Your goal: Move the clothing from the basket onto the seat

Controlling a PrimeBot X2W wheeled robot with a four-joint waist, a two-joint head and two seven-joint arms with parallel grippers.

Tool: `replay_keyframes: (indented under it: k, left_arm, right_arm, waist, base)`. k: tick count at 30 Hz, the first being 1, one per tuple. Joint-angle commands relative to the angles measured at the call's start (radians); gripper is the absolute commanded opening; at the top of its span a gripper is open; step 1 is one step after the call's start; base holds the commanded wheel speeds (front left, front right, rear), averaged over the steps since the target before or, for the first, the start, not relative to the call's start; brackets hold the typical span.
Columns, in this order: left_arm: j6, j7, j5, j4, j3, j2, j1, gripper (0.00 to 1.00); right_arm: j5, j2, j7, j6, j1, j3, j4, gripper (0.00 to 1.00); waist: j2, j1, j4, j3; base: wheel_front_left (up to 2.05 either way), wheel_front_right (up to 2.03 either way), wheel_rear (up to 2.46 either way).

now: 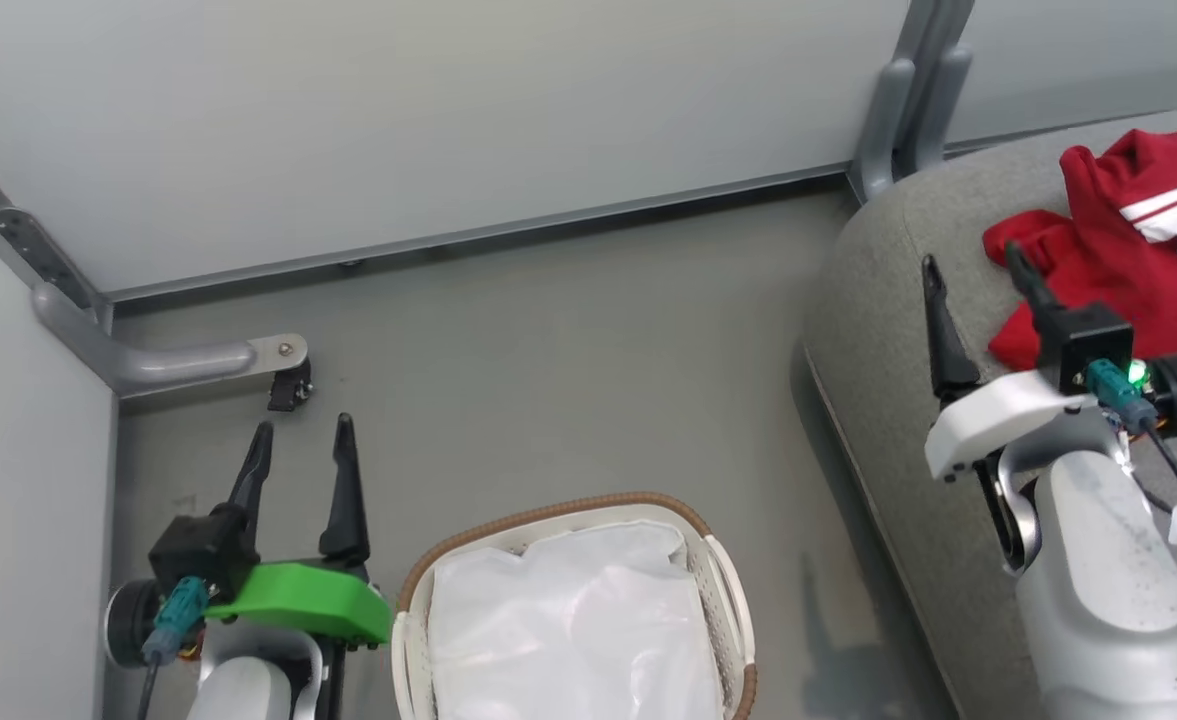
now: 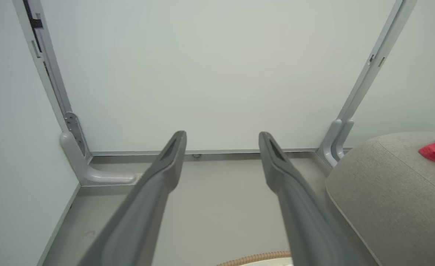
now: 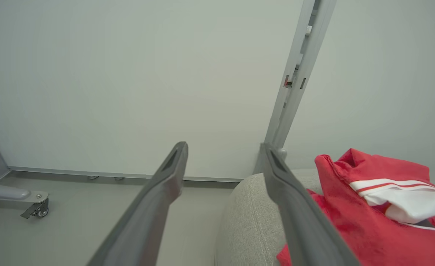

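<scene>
Right fingers (image 1: 948,340) beside clothing (image 1: 1128,270) on seat (image 1: 883,300)

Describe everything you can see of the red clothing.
The clothing is soft, bright red fabric with white trim carrying thin red stripes. It lies crumpled in a loose heap on the grey seat, near its rounded end, partly cut off by the picture's edge. The open right gripper hovers beside it; whether a finger touches it cannot be told.
</scene>
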Motion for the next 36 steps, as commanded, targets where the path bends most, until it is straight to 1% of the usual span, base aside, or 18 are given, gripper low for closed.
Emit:
replay_keyframes:
  k: [1, 5, 9, 13, 19, 25, 28, 36]
  left_arm:
    - [0.007, 0.001, 0.007, -0.008, 0.020, 0.001, 0.030, 1.00]
    - [0.013, 0.001, 0.004, -0.017, 0.072, -0.002, 0.095, 1.00]
    - [0.015, 0.001, -0.011, -0.033, 0.102, -0.004, 0.157, 1.00]
    - [0.021, 0.001, -0.030, -0.040, 0.091, -0.004, 0.194, 1.00]
    - [0.036, 0.001, -0.060, -0.041, 0.066, -0.004, 0.223, 1.00]
    - [0.041, 0.000, -0.076, -0.034, 0.047, -0.004, 0.223, 1.00]
    - [0.033, 0.001, -0.079, -0.026, 0.040, -0.004, 0.222, 1.00]
    - [0.028, 0.001, -0.063, -0.015, 0.035, -0.004, 0.211, 1.00]
  right_arm:
    - [0.017, 0.001, -0.002, -0.001, 0.037, 0.011, -0.007, 1.00]
    - [0.081, 0.004, -0.002, -0.001, 0.108, 0.053, -0.032, 1.00]
    - [0.141, 0.003, -0.002, -0.001, 0.183, 0.092, -0.061, 1.00]
    - [0.177, 0.003, -0.002, -0.001, 0.258, 0.101, -0.097, 1.00]
    - [0.191, 0.003, -0.002, -0.001, 0.343, 0.113, -0.154, 1.00]
    - [0.195, 0.004, -0.002, -0.001, 0.369, 0.101, -0.174, 1.00]
    - [0.197, 0.004, -0.002, -0.001, 0.372, 0.102, -0.172, 1.00]
    - [0.204, 0.004, -0.002, -0.001, 0.377, 0.111, -0.158, 1.00]
  waist:
    - [0.0000, 0.0001, 0.048, -0.054]
    - [0.0000, 0.0001, 0.061, -0.079]
    - [0.0000, 0.0001, 0.075, -0.094]
    - [0.0000, 0.0001, 0.094, -0.103]
    - [0.0000, 0.0001, 0.107, -0.109]
    - [0.0000, 0.0001, 0.111, -0.104]
    - [0.0000, 0.0001, 0.110, -0.106]
    - [0.0000, 0.0001, 0.106, -0.113]
  base:
    - [0.00, 0.00, 0.00]
    - [0.00, 0.00, 0.00]
    - [0.00, 0.00, 0.00]
    - [0.00, 0.00, 0.00]
    - [0.00, 0.00, 0.00]
    - [0.00, 0.00, 0.00]
    - [0.00, 0.00, 0.00]
    - [0.00, 0.00, 0.00]
